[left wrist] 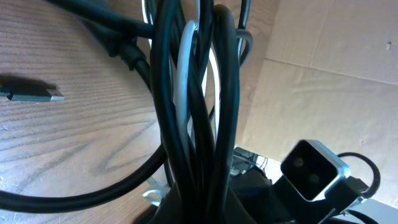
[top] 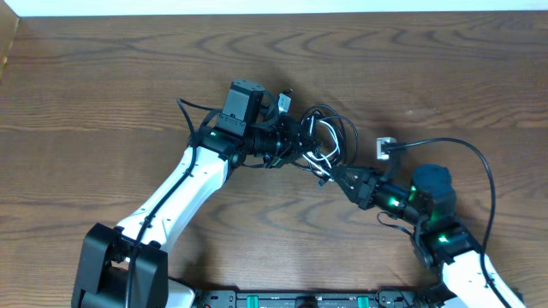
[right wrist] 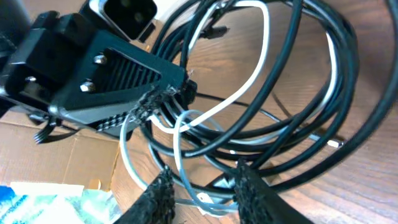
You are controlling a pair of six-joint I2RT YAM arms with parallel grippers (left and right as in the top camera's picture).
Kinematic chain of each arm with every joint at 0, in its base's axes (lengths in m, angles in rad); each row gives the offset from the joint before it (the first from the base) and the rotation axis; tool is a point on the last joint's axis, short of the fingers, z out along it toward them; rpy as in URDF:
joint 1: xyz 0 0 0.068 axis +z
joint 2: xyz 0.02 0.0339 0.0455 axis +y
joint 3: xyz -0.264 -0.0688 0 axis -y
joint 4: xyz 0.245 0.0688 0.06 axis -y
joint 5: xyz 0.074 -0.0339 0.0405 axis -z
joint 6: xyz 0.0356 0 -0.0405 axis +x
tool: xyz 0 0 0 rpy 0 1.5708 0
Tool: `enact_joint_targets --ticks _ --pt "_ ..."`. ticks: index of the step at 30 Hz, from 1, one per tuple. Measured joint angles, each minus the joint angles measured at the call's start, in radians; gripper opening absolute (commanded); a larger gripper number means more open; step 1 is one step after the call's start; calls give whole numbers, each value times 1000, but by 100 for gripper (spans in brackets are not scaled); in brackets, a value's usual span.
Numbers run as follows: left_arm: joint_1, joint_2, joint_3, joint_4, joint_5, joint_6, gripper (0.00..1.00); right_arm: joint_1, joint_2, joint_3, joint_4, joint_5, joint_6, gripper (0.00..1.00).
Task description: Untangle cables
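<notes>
Cables sit bunched just past the middle of the desk, and the left hand comes in from 9 o'clock, clenched hard on the whole knot of black loops. The right hand reaches in from 5 o'clock, jaws apart, straddling a pale loop of the white cord but not yet pinching it. This looks like the moment to single out one strand! Best play: nip only that pale loop and leave the black coils out of the bite. Then draw it gently toward 5 o'clock while the left anchors the bundle. The right hand's wrist camera is at 3 o'clock, and it could snag
</notes>
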Motion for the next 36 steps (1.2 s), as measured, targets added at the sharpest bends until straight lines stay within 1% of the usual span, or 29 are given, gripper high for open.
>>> enact_joint_targets --ticks 2,5,6,7,8,11,14,18,21,23,25,26,27,28,30,31,34,36 --pt "0 0 0 -1 0 0 8 19 34 0 46 10 15 19" --pt "-4 0 0 -2 0 0 8 36 72 0 108 19 40 13" --pt "-6 0 0 -2 0 0 8 38 77 0 121 20 43 10" --pt "-9 0 0 -1 -2 0 8 38 80 0 131 22 50 4" --pt "-13 0 0 0 -5 0 8 38 82 0 149 24 66 1" --pt "-18 0 0 1 -7 0 8 38 85 0 190 18 98 1" --pt "-22 0 0 2 -3 16 8 38 87 -1 241 -30 122 1" --pt "-23 0 0 0 4 45 8 20 94 -10 418 -134 198 1" --pt "-27 0 0 -26 20 60 8 -7 97 -11 559 -193 304 1" --pt "-30 0 0 -34 26 71 8 -8 96 -11 573 -214 336 1" --pt "-31 0 0 -38 23 71 8 1 92 -3 477 -212 285 1" --pt "-31 0 0 -41 18 70 8 13 90 3 375 -188 241 1" --pt "-32 0 0 -41 13 67 8 21 90 4 311 -166 219 1" --pt "-32 0 0 -43 4 63 8 40 91 6 193 -104 201 1" --pt "-35 0 0 -49 -17 48 8 59 98 5 142 -44 201 1" --pt "-36 0 0 -48 -28 39 8 71 103 5 157 -5 213 1" --pt "-54 0 0 -48 -54 25 8 75 119 -7 371 -9 243 1" --pt "-72 0 0 -62 -80 27 8 74 121 -11 505 -54 266 1"
